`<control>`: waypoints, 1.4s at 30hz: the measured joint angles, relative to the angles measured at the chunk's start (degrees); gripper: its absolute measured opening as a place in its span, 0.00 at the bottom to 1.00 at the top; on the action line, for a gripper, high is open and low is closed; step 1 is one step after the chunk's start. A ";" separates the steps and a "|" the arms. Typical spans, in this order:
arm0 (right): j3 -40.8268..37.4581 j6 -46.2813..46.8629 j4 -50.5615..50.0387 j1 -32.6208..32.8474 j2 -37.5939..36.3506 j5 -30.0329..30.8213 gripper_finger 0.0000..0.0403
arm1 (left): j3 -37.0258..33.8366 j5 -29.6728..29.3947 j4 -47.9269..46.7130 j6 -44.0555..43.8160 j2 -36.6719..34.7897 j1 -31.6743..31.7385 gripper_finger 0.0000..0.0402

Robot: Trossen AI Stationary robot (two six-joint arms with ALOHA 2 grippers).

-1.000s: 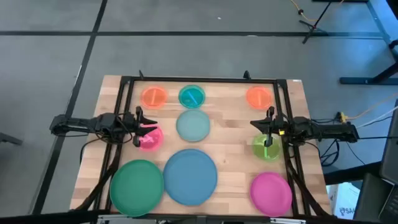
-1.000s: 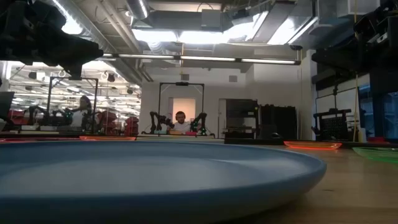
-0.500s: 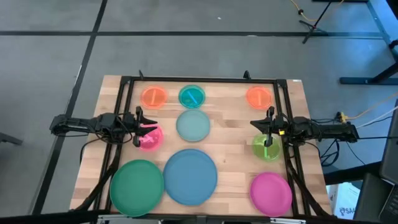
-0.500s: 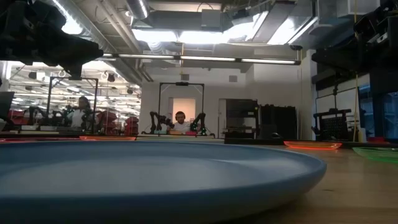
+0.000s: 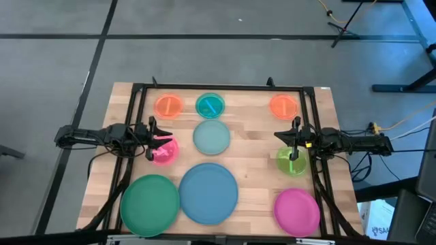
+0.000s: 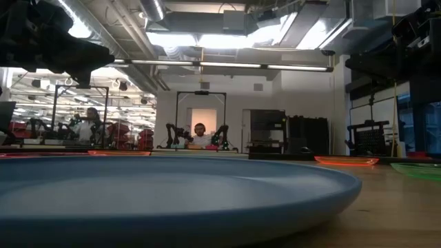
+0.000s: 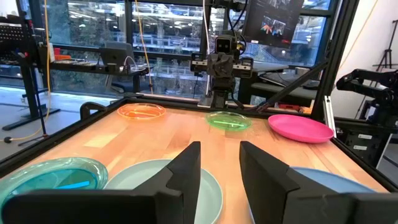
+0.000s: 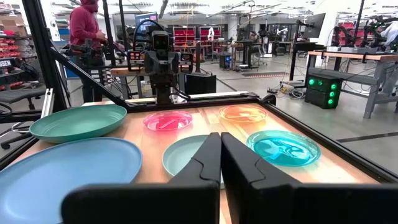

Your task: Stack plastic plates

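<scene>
Nine plates lie flat on the wooden table, none stacked. In the high view: large green plate (image 5: 150, 197), large blue plate (image 5: 208, 192), magenta plate (image 5: 297, 210), pale teal plate (image 5: 211, 137), small pink plate (image 5: 165, 152), lime plate (image 5: 291, 162), teal plate (image 5: 210, 105), and two orange plates (image 5: 168, 106) (image 5: 283, 105). My left gripper (image 5: 161, 140) (image 7: 221, 171) hovers over the pink plate, open with a narrow gap. My right gripper (image 5: 285, 138) (image 8: 221, 158) hovers over the lime plate's far edge, shut. Both are raised above the plates.
A black metal frame (image 5: 218, 87) runs round the table top. Bare wood (image 5: 255, 146) shows between the pale teal and lime plates. In the low view the blue plate (image 6: 172, 200) fills the foreground. People stand in the room beyond the table.
</scene>
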 joint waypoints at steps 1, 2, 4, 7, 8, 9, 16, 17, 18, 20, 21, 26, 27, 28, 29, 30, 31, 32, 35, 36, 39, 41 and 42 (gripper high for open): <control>0.00 0.00 0.00 0.00 0.00 0.00 0.01 | -0.01 -0.21 0.50 0.27 0.00 0.00 0.26; 0.00 0.00 0.00 -0.02 0.00 0.00 0.01 | 0.01 -0.60 0.81 0.60 -0.02 0.00 0.26; 0.00 0.00 0.00 -0.01 0.02 0.00 0.01 | 0.01 -1.07 0.72 1.43 -0.01 0.01 0.26; 0.00 0.00 0.00 -0.01 0.01 0.02 0.01 | 0.00 -1.07 0.80 1.52 0.00 0.01 0.26; 0.00 0.00 0.00 0.00 0.00 0.00 0.01 | 0.01 -1.06 0.93 1.61 -0.01 0.00 0.26; 0.00 0.00 0.00 -0.02 0.02 0.02 0.01 | -0.01 -1.15 1.04 1.61 -0.02 0.00 0.26; -0.04 0.66 0.38 -0.02 0.00 0.04 0.01 | 0.01 -0.23 4.30 0.25 0.00 0.00 0.26; -0.04 0.61 0.35 -0.02 0.00 0.06 0.01 | 0.01 0.23 5.14 -0.67 0.00 0.00 0.26; -0.04 0.12 0.45 -0.02 0.00 0.24 0.01 | -0.01 0.39 5.93 -1.82 -0.02 0.00 0.26; -0.07 -0.67 1.82 0.00 0.02 1.86 0.01 | 0.01 0.74 6.92 -3.78 0.00 0.02 0.26; -0.07 -0.26 2.83 0.00 0.00 2.50 0.01 | 0.01 0.89 6.95 -3.97 0.00 0.02 0.26; -0.04 2.23 5.22 0.00 0.02 1.99 0.01 | -0.01 -1.07 7.60 -5.86 0.18 0.00 0.26; -0.04 2.25 5.22 -0.02 0.02 1.70 0.01 | 0.01 -1.13 8.75 -6.33 0.61 0.00 0.26; -0.04 2.23 5.23 0.00 0.02 1.68 0.01 | -0.01 -1.06 10.21 -6.73 1.21 -0.04 0.26; -0.04 2.25 5.47 0.00 0.02 1.66 0.01 | 0.01 -0.79 11.70 -7.28 2.15 -0.23 0.26; -0.04 2.25 5.90 -0.02 0.02 1.65 0.01 | 0.01 -0.68 13.08 -7.45 3.24 -0.55 0.26; -0.04 2.24 6.38 -0.02 0.02 1.58 0.01 | 0.01 -0.90 14.14 -7.52 4.51 -0.84 0.26; -0.04 2.24 6.70 -0.02 0.02 1.27 0.01 | 0.01 -1.54 14.75 -7.64 5.67 -1.21 0.26; -0.04 2.41 6.65 -0.02 0.04 -1.21 0.01 | 0.01 -2.22 18.59 -7.83 9.51 -2.40 0.26; -0.04 2.73 6.53 -0.01 0.04 -2.31 0.01 | 0.01 -2.20 20.38 -7.83 11.39 -2.82 0.26; -0.04 3.43 6.78 0.00 0.32 -4.39 0.01 | 1.27 -2.60 22.71 -8.64 17.19 -4.43 0.26; -0.04 3.38 7.13 -0.02 0.35 -4.46 0.01 | 3.08 -3.59 23.01 -9.24 20.71 -5.87 0.26; -0.04 3.13 7.42 -0.01 0.35 -4.46 0.01 | 3.99 -4.19 23.01 -9.27 22.59 -6.67 0.26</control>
